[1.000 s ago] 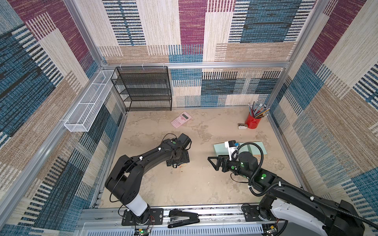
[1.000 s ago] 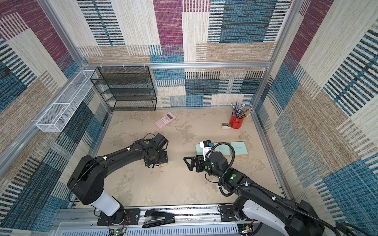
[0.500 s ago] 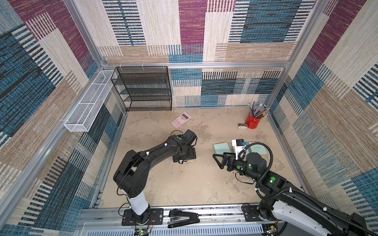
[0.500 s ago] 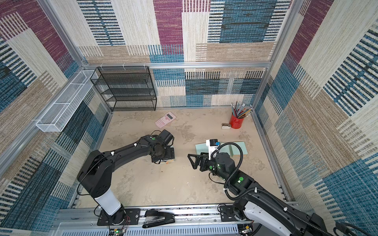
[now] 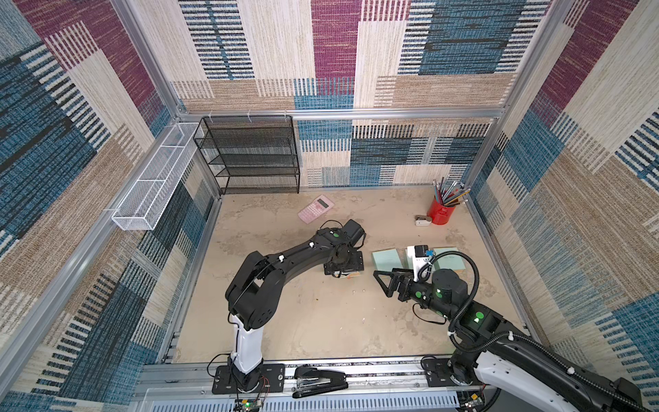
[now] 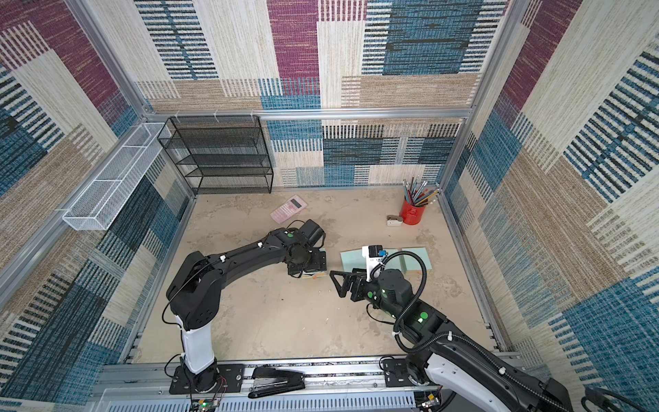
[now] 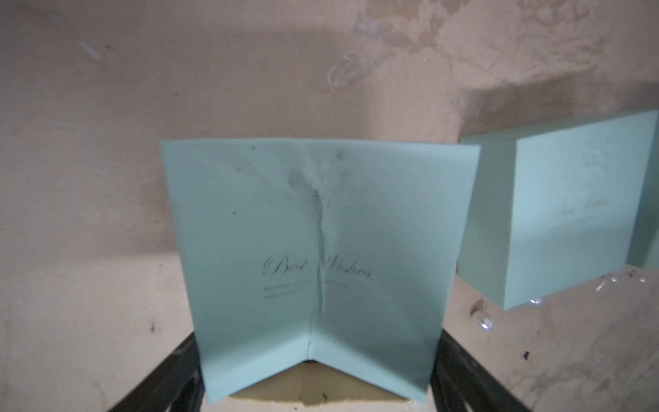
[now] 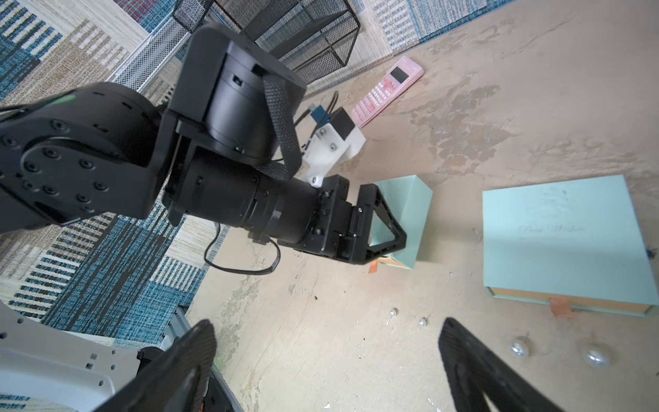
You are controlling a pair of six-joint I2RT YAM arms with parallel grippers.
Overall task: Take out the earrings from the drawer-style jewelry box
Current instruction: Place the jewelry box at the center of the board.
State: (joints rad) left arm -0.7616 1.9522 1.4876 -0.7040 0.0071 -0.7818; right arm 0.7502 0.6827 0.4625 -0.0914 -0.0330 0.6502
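My left gripper (image 5: 344,267) is shut on a mint-green drawer-style jewelry box (image 7: 317,249). Its lid is creased down the middle and its tan drawer shows underneath (image 8: 399,214). Several earrings, tiny pearl-like studs (image 8: 392,312), lie loose on the floor, with bigger ones (image 8: 519,349) further along. In the left wrist view earrings (image 7: 483,323) lie beside a second mint box (image 7: 570,214). My right gripper (image 8: 328,326) hangs open over the bare floor near the studs, holding nothing. In a top view it is the right gripper (image 5: 383,281) beside the boxes (image 5: 385,258).
A third mint box (image 5: 449,258) lies behind my right wrist. At the back are a pink calculator (image 5: 315,208), a red pencil cup (image 5: 442,210) and a black mesh shelf (image 5: 253,157). A white wire basket (image 5: 157,178) hangs on the left wall. A black stapler (image 5: 319,382) sits on the front rail.
My left arm has swung right towards the mint boxes. My right arm has drawn back to the right a little, its jaws staying wide.
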